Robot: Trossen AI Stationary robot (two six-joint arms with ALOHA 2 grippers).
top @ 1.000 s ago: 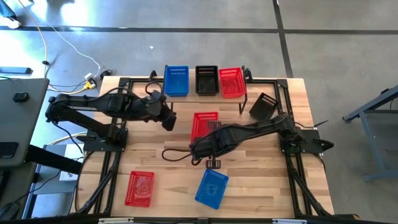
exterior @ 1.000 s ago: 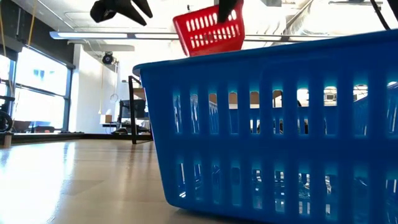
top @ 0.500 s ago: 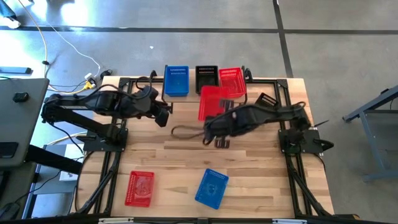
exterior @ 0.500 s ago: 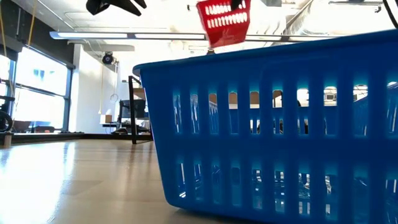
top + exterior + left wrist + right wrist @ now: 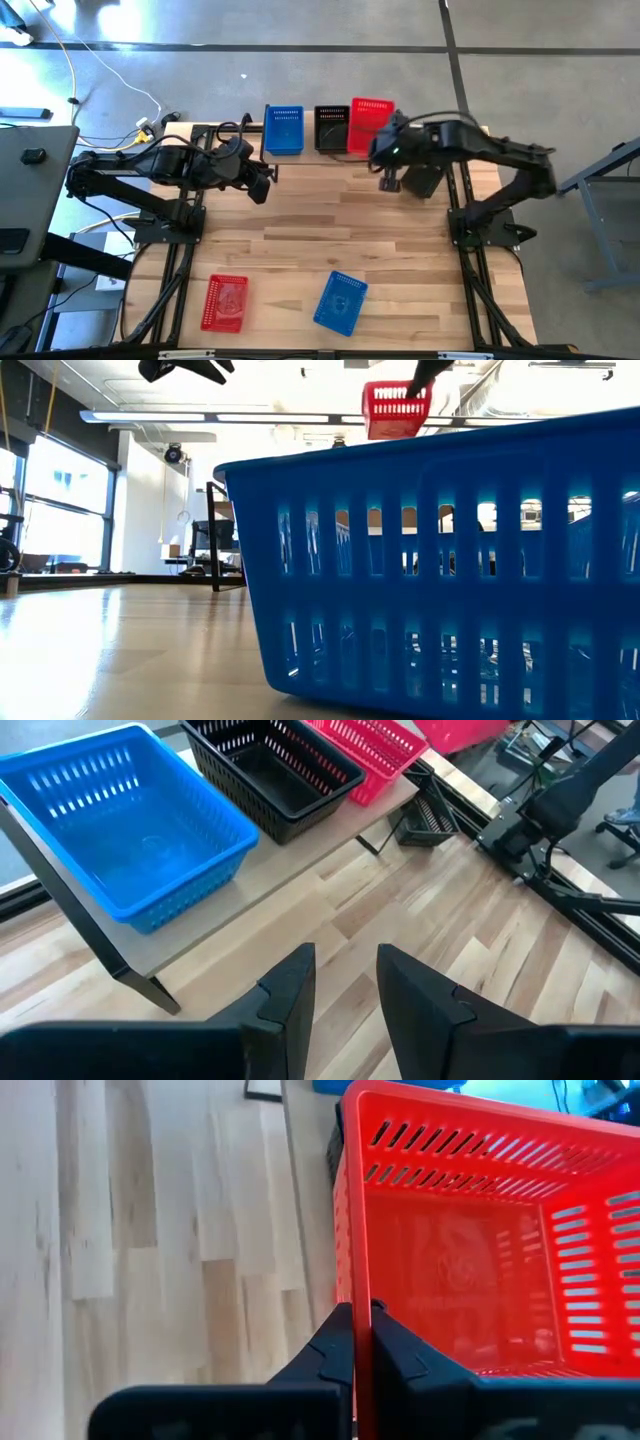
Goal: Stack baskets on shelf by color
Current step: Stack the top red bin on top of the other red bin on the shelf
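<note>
Carried red basket [image 5: 371,122] has gone from mid-table to over shelf [image 5: 330,152]; right gripper [image 5: 358,1342] is pinching its rim. Left gripper [image 5: 343,982] is hovering nearby, fingers spread.

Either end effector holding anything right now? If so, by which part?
The right end effector is pinching a red basket by its rim wall, above the shelf. The left end effector is open, holding nothing.

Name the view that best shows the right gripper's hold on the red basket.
Right wrist view: the fingers pinch the red basket at its rim. The high view shows it over the shelf; the low view shows it aloft; the left wrist view shows a corner.
</note>
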